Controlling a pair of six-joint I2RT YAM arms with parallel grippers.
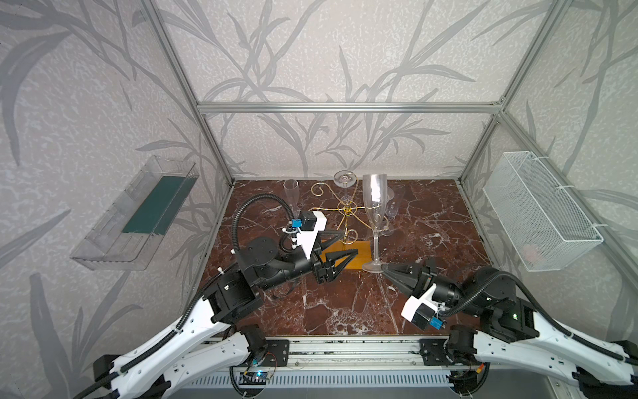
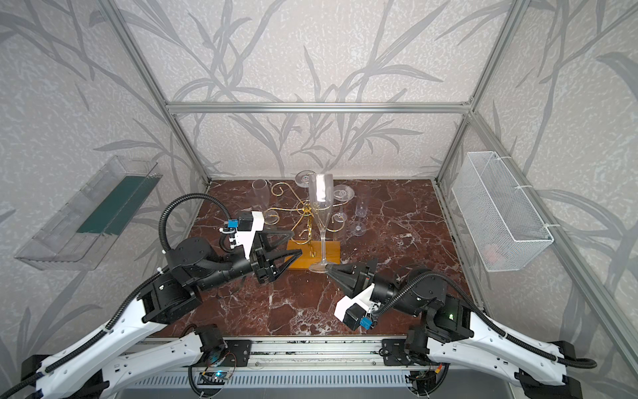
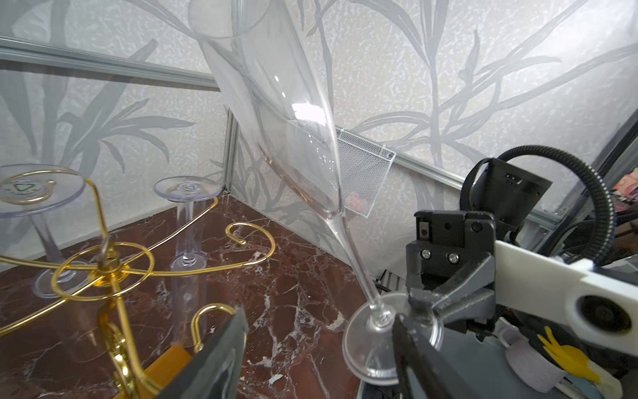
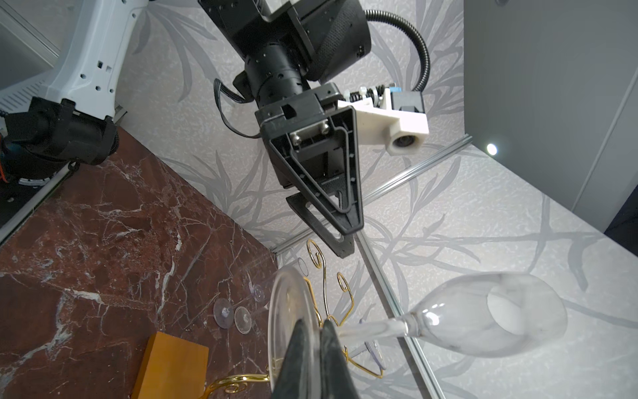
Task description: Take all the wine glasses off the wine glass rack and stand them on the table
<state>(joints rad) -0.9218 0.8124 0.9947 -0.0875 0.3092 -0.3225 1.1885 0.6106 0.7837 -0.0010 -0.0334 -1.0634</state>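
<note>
clear plastic against red marble — the wine glass (image 1: 375, 207) stands upright and free of the wine glass rack (image 1: 348, 209), its round foot pinched at the rim by the right gripper (image 1: 386, 271), whose jaws are clamped tight on it. in both top views the foot sits at about five o'clock from the rack's central post, at the front edge of the orange-yellow base (image 1: 355, 263); whether it touches the marble table (image 1: 345, 307) cannot be told. the left gripper (image 1: 349, 243) reaches in from eight o'clock, jaws spread wide and holding nothing, over the base. a hanging glass (image 1: 344, 179) dangles foot-up from a gold scroll arm at twelve o'clock — a standing glass (image 1: 291, 193) is on the table at ten o'clock.
</note>
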